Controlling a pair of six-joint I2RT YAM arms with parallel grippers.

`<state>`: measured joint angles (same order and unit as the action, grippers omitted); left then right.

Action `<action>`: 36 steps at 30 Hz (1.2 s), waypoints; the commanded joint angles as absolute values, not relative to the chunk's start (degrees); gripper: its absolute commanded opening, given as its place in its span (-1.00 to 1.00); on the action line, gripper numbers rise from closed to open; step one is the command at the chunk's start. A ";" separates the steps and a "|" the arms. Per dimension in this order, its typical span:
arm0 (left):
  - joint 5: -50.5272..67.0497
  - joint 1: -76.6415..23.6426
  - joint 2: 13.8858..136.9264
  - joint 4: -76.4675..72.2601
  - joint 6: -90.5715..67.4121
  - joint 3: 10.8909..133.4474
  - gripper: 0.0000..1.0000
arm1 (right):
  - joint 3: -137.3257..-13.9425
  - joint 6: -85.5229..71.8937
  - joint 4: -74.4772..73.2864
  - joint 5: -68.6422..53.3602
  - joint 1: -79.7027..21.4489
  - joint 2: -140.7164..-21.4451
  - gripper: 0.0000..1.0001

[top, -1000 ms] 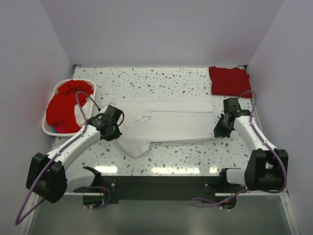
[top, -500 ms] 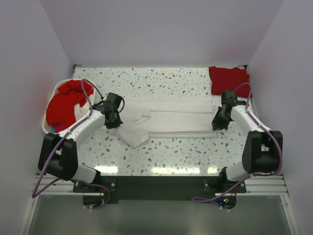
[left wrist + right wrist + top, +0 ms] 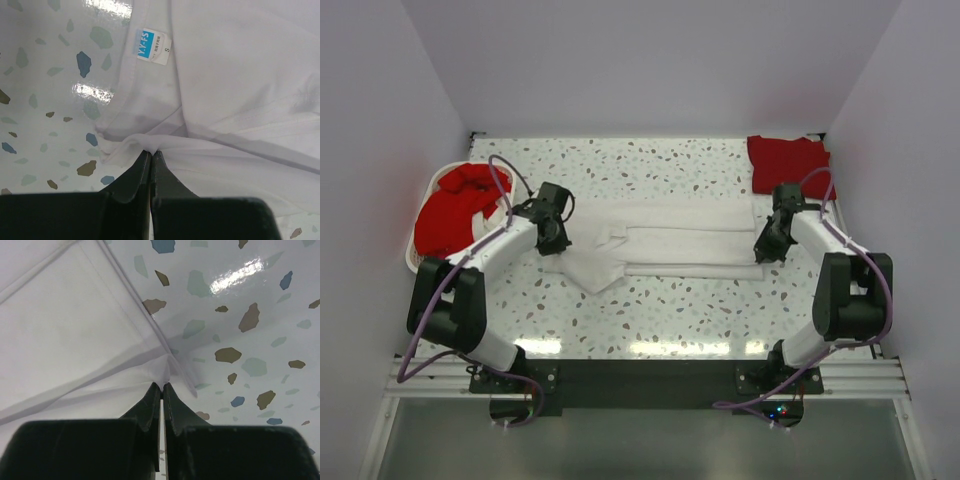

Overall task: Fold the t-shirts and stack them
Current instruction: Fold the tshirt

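Observation:
The white t-shirt (image 3: 665,245) lies across the middle of the table, folded lengthwise into a long band. My left gripper (image 3: 552,238) is shut on its left end; in the left wrist view (image 3: 151,151) it pinches a fold of the cloth (image 3: 235,75) below the blue neck label (image 3: 151,46). My right gripper (image 3: 767,246) is shut on its right end; in the right wrist view (image 3: 163,385) it pinches the hem corner of the shirt (image 3: 65,325). A folded red t-shirt (image 3: 788,164) lies at the far right corner. More red shirts (image 3: 455,208) fill the basket.
The white oval basket (image 3: 415,262) stands at the left edge of the speckled table (image 3: 680,310). White walls close in the table at the back and both sides. The arm bases sit at the near edge.
Both grippers have carried the near edge of the white t-shirt away from me, over the rest of it. The shirt is now a narrower band.

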<state>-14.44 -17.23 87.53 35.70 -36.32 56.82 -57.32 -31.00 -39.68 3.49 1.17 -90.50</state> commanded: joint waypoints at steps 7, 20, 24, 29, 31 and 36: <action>-15.82 -16.00 88.68 31.82 -34.89 58.10 -1.00 | -58.71 -31.20 -35.25 5.36 3.07 -92.11 -1.00; -16.26 -15.64 90.70 28.04 -34.81 56.60 -1.00 | -58.88 -31.03 -32.08 5.19 3.25 -94.83 -1.00; -16.70 -15.64 90.18 28.30 -34.72 56.52 -1.00 | -59.94 -30.59 -32.96 4.75 3.25 -94.48 -1.00; -17.14 -15.47 90.53 27.95 -34.89 56.60 -1.00 | -60.73 -30.67 -32.70 4.48 3.25 -94.74 -1.00; -17.31 -15.38 90.53 27.95 -34.98 56.78 -1.00 | -60.91 -30.59 -32.70 4.48 3.25 -94.92 -1.00; -17.67 -15.29 91.14 26.98 -34.80 56.43 -1.00 | -61.08 -30.67 -31.91 4.92 3.25 -95.97 -1.00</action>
